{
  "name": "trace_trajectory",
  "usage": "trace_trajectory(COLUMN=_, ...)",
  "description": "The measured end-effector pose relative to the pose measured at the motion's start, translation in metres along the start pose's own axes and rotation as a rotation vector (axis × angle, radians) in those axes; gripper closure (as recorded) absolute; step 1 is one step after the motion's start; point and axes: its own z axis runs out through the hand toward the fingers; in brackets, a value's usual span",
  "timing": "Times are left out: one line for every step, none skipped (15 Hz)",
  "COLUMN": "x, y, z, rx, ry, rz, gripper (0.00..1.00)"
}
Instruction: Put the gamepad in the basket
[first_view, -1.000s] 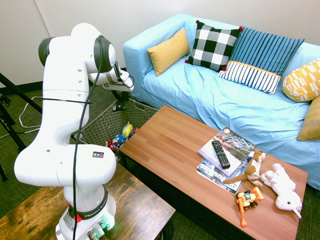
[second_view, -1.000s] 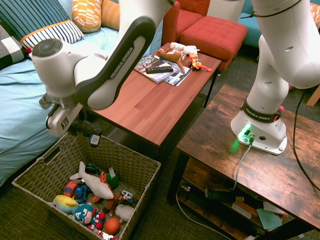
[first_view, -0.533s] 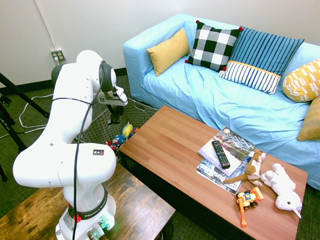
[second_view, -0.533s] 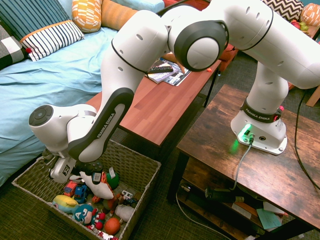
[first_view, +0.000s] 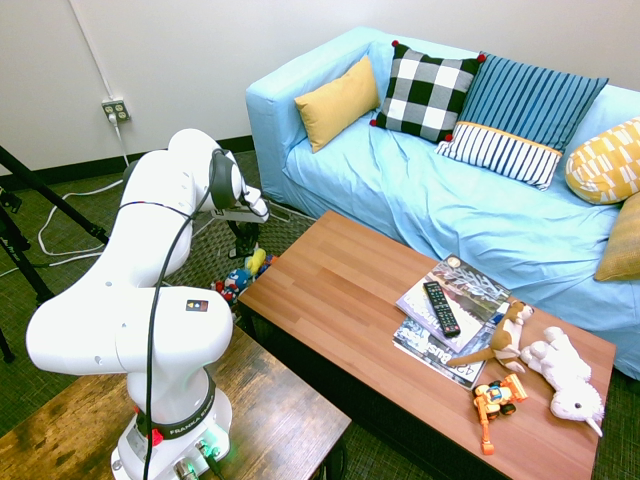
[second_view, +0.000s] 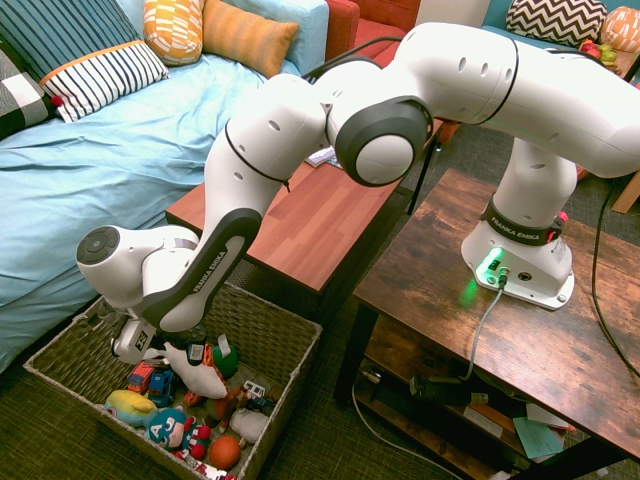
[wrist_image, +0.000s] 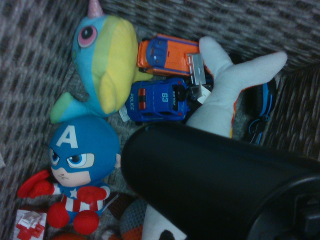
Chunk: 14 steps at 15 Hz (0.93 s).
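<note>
My two-finger gripper (second_view: 178, 345) hangs low inside the large grey-brown woven wicker basket (second_view: 275, 335), pointing straight down, its fingers pressed tight on the small black plastic gamepad (wrist_image: 215, 187) — in the wrist view, that gamepad fills the foreground as a rounded black lobe above the toys.

Inside the basket, right under my gripper, lies a white plush shark (second_view: 197, 372). Beside the shark sit a blue toy police car (wrist_image: 159, 99) and an orange toy car (wrist_image: 167, 54), touching each other. A blue and yellow plush fish (wrist_image: 102, 62) lies against the cars, and a round-headed superhero doll with a white letter A (wrist_image: 77, 165) rests just beside the fish.

The basket stands on the floor against the end of the long wooden coffee table (first_view: 340, 300), with the light blue sofa (first_view: 430, 190) on its far side.
</note>
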Motion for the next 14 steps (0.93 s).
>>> trace_trajectory(x=0.000, y=0.001, z=0.009, rx=0.000, ry=-0.009, rz=0.005, gripper=0.00)
trace_trajectory(x=0.001, y=0.000, z=0.015, rx=0.002, ry=-0.019, rz=0.012, gripper=0.00)
trace_trajectory(x=0.003, y=-0.001, z=0.016, rx=0.008, ry=-0.021, rz=0.014, gripper=0.00)
trace_trajectory(x=0.004, y=-0.001, z=0.015, rx=0.011, ry=-0.022, rz=0.016, gripper=0.00)
trace_trajectory(x=0.005, y=-0.002, z=0.014, rx=0.015, ry=-0.025, rz=0.018, gripper=0.00)
trace_trajectory(x=0.005, y=-0.003, z=0.013, rx=0.019, ry=-0.031, rz=0.017, gripper=0.00)
trace_trajectory(x=0.005, y=-0.003, z=0.013, rx=0.021, ry=-0.035, rz=0.016, gripper=0.00)
trace_trajectory(x=0.005, y=-0.003, z=0.013, rx=0.022, ry=-0.039, rz=0.016, gripper=0.00)
trace_trajectory(x=0.005, y=-0.003, z=0.013, rx=0.020, ry=-0.042, rz=0.015, gripper=0.00)
trace_trajectory(x=0.005, y=-0.002, z=0.013, rx=0.016, ry=-0.043, rz=0.015, gripper=0.00)
trace_trajectory(x=0.005, y=-0.002, z=0.012, rx=0.011, ry=-0.045, rz=0.014, gripper=0.00)
trace_trajectory(x=0.006, y=-0.003, z=0.008, rx=0.008, ry=-0.045, rz=0.015, gripper=0.00)
trace_trajectory(x=0.008, y=-0.004, z=0.001, rx=0.005, ry=-0.043, rz=0.021, gripper=0.00)
trace_trajectory(x=0.013, y=-0.004, z=-0.010, rx=0.005, ry=-0.036, rz=0.032, gripper=0.00)
